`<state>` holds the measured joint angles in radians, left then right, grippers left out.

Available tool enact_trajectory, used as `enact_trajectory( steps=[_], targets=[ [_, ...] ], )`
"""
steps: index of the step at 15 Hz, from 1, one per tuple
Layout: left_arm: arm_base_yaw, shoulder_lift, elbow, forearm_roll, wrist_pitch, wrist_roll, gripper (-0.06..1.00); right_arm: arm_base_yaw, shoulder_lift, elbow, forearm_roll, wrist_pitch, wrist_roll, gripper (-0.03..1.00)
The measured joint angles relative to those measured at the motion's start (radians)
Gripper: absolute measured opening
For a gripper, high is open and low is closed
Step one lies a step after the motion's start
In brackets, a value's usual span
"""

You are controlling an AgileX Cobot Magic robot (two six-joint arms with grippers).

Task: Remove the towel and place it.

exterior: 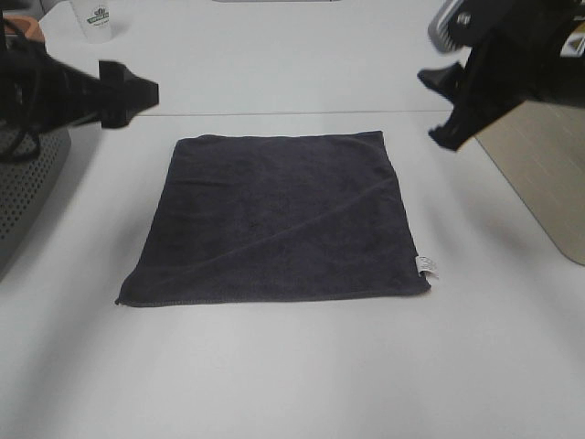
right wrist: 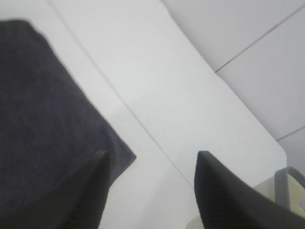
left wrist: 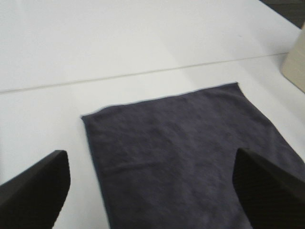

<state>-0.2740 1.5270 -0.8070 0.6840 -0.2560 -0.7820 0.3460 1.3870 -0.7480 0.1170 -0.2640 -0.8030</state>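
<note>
The towel (exterior: 279, 219) is a dark charcoal-grey square cloth lying flat on the white table, with a small white tag (exterior: 427, 266) at its near right corner. It also shows in the left wrist view (left wrist: 190, 157) and in the right wrist view (right wrist: 43, 129). My left gripper (exterior: 137, 94) hovers above the table beyond the towel's far left corner, open and empty; its fingers (left wrist: 33, 191) stand wide apart. My right gripper (exterior: 443, 110) hovers beyond the towel's far right corner, open and empty, its fingers (right wrist: 224, 195) apart.
A white cup (exterior: 94, 18) with a dark logo stands at the far left. A grey perforated box (exterior: 27, 183) sits at the left edge. A beige box stands at the right. A seam line (exterior: 274, 113) crosses the table behind the towel.
</note>
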Motion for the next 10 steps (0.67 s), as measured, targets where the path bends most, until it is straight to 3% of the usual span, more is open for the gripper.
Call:
enact_trajectory(
  steps=[1,2,4,5,6,8,10],
  targets=[
    [0.0,-0.001,-0.087,0.012,0.12,-0.007,0.86,0.0,-0.003,-0.047,0.148,0.001,0.0,0.55],
    [0.0,-0.001,-0.123,0.015,0.177,-0.007,0.86,0.0,-0.004,-0.075,0.236,0.003,0.0,0.55],
    [0.0,-0.001,-0.286,0.014,0.453,0.037,0.84,-0.003,-0.005,-0.194,0.54,0.068,-0.03,0.55],
    [0.0,-0.001,-0.436,-0.08,0.65,0.206,0.83,-0.045,0.025,-0.336,0.722,0.284,-0.065,0.55],
    [0.001,-0.001,-0.471,-0.128,0.693,0.274,0.82,-0.065,0.036,-0.377,0.737,0.35,-0.064,0.55],
    [0.024,-0.001,-0.569,-0.39,0.814,0.529,0.82,-0.141,0.109,-0.536,0.69,0.651,0.032,0.55],
    [0.086,-0.001,-0.638,-0.646,0.906,0.728,0.82,-0.163,0.173,-0.683,0.444,0.841,0.247,0.55]
  ],
)
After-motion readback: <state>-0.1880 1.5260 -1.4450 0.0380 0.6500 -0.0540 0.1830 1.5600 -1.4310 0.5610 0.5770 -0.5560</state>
